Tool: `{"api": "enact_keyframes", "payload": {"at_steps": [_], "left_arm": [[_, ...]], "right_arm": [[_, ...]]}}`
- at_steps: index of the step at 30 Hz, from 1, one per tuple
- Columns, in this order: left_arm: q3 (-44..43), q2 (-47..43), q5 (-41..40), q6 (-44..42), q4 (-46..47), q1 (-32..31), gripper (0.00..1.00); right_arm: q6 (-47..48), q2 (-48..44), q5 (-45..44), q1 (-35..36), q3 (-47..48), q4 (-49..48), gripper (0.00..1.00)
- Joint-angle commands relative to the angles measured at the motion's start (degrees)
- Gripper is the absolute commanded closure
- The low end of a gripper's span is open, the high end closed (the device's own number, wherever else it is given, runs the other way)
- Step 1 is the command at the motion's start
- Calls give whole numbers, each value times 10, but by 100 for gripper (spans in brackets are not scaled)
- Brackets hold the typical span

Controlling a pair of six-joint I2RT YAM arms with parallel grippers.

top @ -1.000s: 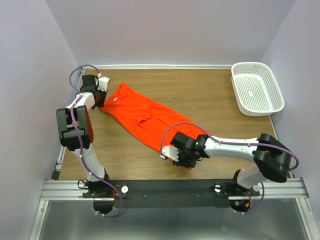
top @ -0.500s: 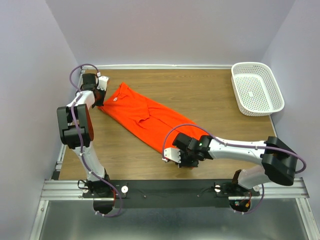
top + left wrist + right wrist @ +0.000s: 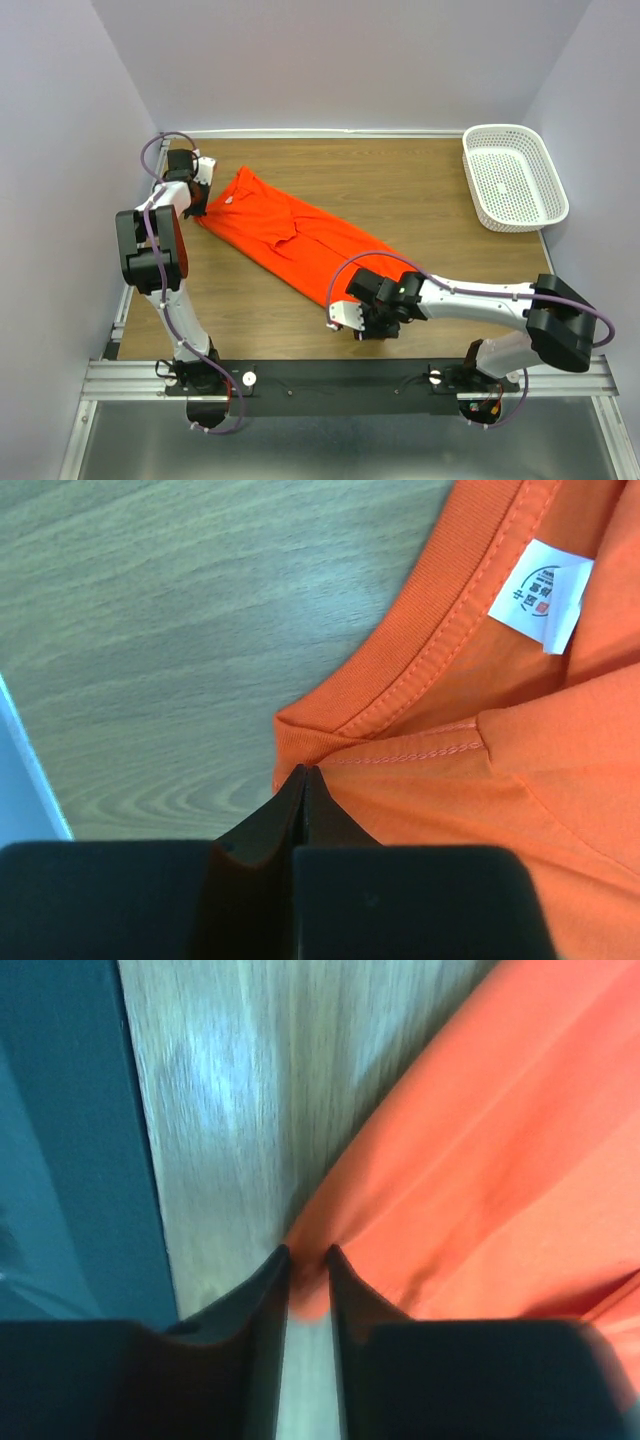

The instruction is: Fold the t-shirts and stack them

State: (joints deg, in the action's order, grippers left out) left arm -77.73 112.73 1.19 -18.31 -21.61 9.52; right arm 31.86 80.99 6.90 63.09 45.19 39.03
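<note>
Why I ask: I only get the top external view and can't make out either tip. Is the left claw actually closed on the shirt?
Observer: Yes. The left claw is shut, pinching the t-shirt where the shoulder seam meets the collar.
Operator: And the right one?
Observer: The right claw has its jaws slightly apart with the shirt's edge between the tips. That view is blurred, so I can't confirm a firm grip.
</note>
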Motion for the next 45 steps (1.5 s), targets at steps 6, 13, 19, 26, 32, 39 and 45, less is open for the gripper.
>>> {"api": "enact_keyframes", "payload": {"at_steps": [6, 13, 19, 26, 32, 39, 45], "left_arm": [[-6, -72, -101, 53, 45, 4, 58], [14, -169, -142, 136, 111, 5, 41], [74, -235, 61, 221, 226, 9, 21], [-14, -84, 227, 298, 197, -48, 39], [-85, 15, 160, 326, 189, -75, 40], [-145, 86, 102, 331, 161, -85, 40], [-181, 121, 74, 320, 138, -85, 41]], "right_arm": [[-8, -52, -13, 5, 46, 31, 19], [-36, -41, 78, -123, 126, 4, 16], [-68, 28, 222, -345, 173, -55, 17], [-80, 163, 351, -450, 258, -58, 19], [-92, 192, 370, -473, 263, -61, 20], [-99, 207, 385, -489, 263, -61, 20], [-100, 210, 384, -489, 259, -61, 20]]}}
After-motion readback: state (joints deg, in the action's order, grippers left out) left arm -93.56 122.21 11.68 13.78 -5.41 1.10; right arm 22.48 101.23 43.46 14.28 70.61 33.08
